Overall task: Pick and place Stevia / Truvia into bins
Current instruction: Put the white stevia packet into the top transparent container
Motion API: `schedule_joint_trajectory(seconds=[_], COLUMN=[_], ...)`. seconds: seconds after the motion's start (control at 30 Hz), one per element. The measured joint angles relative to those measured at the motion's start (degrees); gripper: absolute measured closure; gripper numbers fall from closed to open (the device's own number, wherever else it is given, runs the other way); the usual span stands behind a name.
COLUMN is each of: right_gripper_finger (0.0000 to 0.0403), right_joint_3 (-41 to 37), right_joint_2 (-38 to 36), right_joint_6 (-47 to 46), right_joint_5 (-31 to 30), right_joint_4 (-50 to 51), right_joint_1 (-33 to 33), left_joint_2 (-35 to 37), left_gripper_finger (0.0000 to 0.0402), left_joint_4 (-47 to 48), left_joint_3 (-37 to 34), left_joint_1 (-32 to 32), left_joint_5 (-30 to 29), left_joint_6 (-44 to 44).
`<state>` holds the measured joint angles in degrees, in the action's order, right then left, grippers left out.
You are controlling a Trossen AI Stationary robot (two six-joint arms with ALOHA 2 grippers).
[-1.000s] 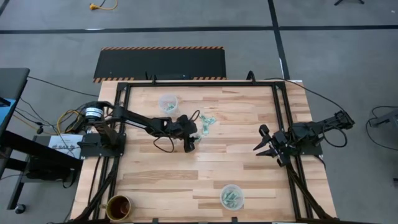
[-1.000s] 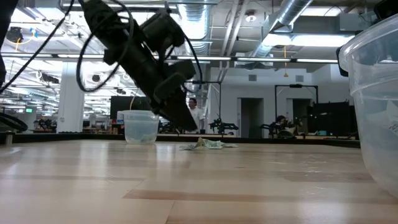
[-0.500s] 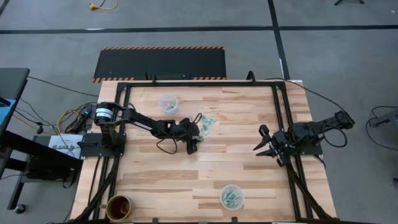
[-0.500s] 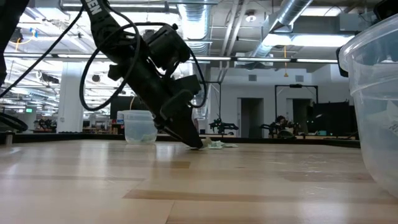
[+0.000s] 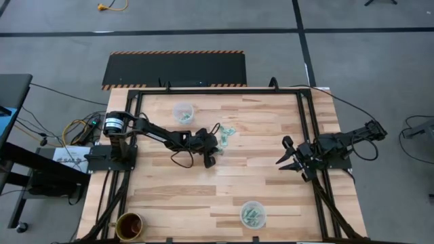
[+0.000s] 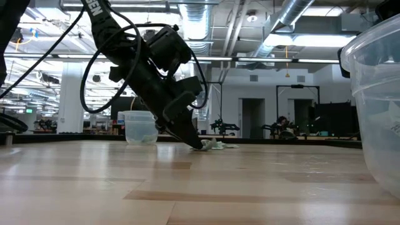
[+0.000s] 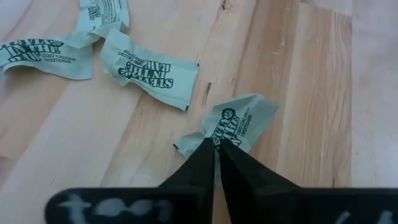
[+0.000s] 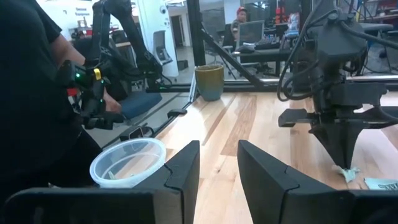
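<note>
Several pale green Stevia packets [image 5: 226, 133] lie loose on the wooden table [image 5: 271, 190] right of the centre. My left gripper [image 5: 211, 157] reaches to their near side, tipped down to the tabletop and shut on one packet [image 7: 239, 121]. Three more packets [image 7: 152, 71] lie just beyond it. One clear bin [image 5: 182, 112] stands at the far left and a second bin [image 5: 253, 214], holding packets, stands near the front edge. My right gripper [image 5: 288, 157] waits open at the right side, touching nothing. My left gripper pinches the packet between its two fingertips [image 7: 202, 155], at its near end [image 7: 216, 135], where the paper puckers. The fingers slant down from the table's left [image 6: 201, 145]. The packet still lies on the tabletop, its far end flat on the wood.
A brown cup [image 5: 129, 226] stands at the front left corner. A black frame [image 5: 306, 122] runs along the table's sides. In the right wrist view a person in dark clothes [image 8: 37, 93] stands beyond the near bin [image 8: 127, 163].
My left gripper has sunk to the tabletop beside the packets, tipping a little further down, and has then shut on one packet. The packets have stayed where they lay.
</note>
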<state>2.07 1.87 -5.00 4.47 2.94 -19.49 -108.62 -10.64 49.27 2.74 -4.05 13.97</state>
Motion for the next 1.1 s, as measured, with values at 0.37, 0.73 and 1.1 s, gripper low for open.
schedule_joint_trajectory(seconds=[0.37, 0.73, 1.1], right_gripper_finger=[0.0300, 0.0300, 0.0300], right_joint_3=[0.00, 0.00, 0.00], right_joint_2=[0.00, 0.00, -0.02], right_joint_6=[0.00, -0.01, 0.00], right_joint_5=[0.00, -0.01, 0.02], right_joint_4=[0.00, 0.00, -0.02], right_joint_1=[0.01, 0.00, 0.00], left_joint_2=[0.94, 3.70, 9.49], left_gripper_finger=[0.0401, 0.0401, 0.0401], left_joint_4=[1.87, 14.71, 29.43], left_joint_3=[1.05, 9.33, 15.09], left_joint_1=[-0.07, -0.06, 0.94], left_joint_5=[-0.92, -8.51, -25.14], left_joint_6=[0.25, -8.74, -14.83])
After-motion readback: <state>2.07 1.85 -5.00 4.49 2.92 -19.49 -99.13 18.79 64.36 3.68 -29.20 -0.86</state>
